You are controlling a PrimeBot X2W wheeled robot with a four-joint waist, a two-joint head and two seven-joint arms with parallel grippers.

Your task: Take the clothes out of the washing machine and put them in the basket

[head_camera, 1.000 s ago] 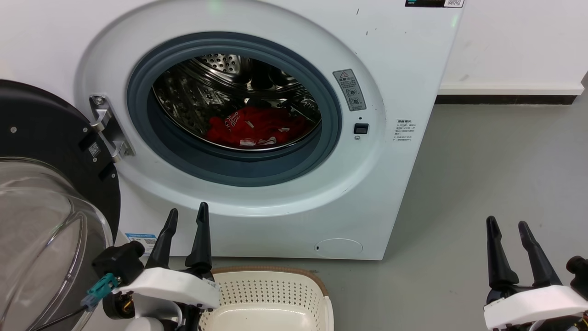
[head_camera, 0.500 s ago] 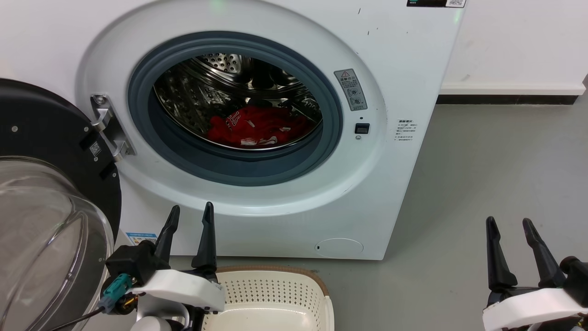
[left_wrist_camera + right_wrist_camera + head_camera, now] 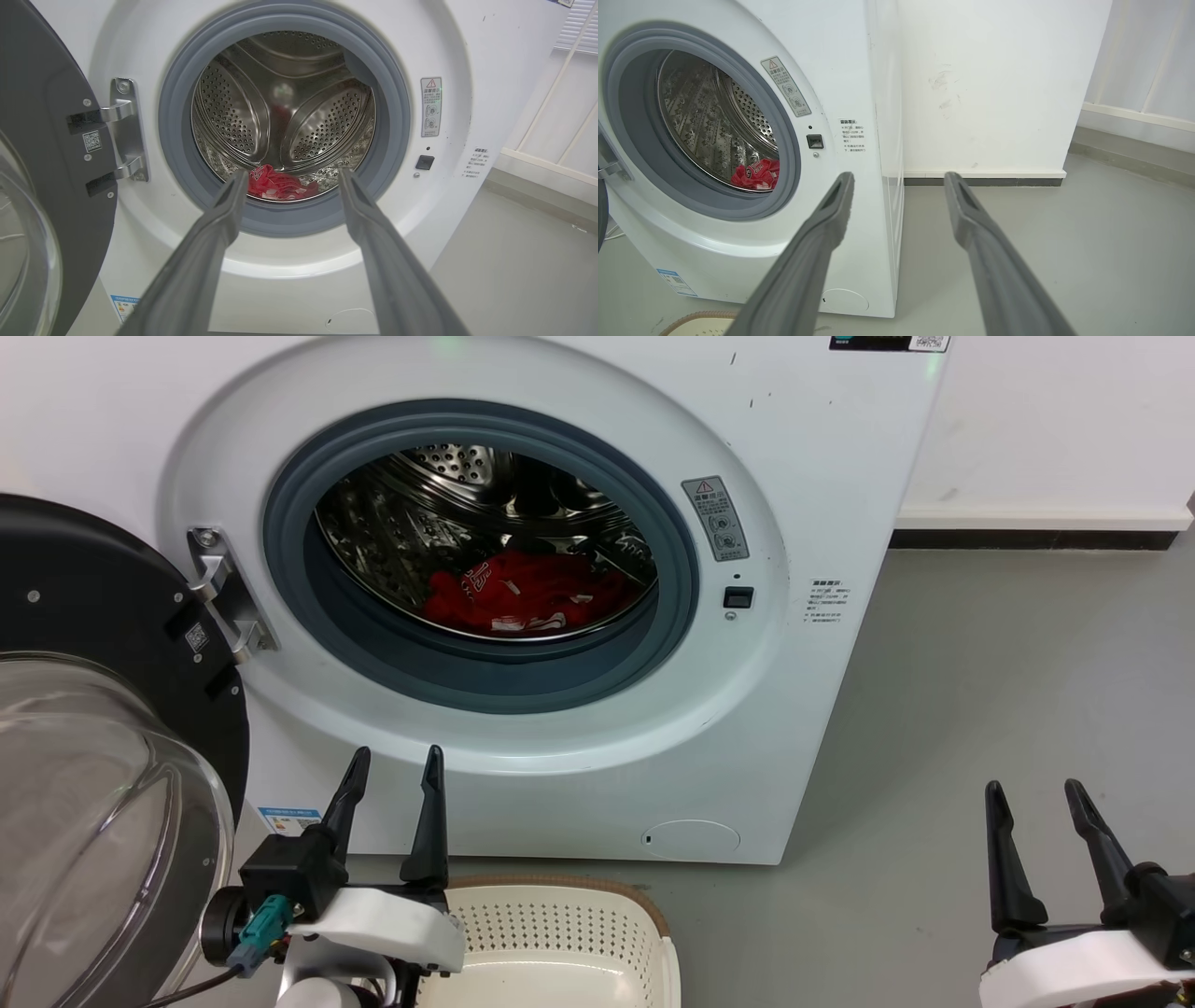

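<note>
Grey floor, white wall

Bright, even indoor light. Glare spots on the steel drum. Soft shadow on the floor right of the washing machine. Wrist views bow at the edges. The left hand fingers are blurred.

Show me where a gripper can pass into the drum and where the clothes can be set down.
The porthole inside the grey rubber rim is open; above the clothes the drum is bare. The basket below looks empty where shown. Floor right of the washing machine is free. Crowded: the left side, where the open door stands beside the left gripper.
</note>
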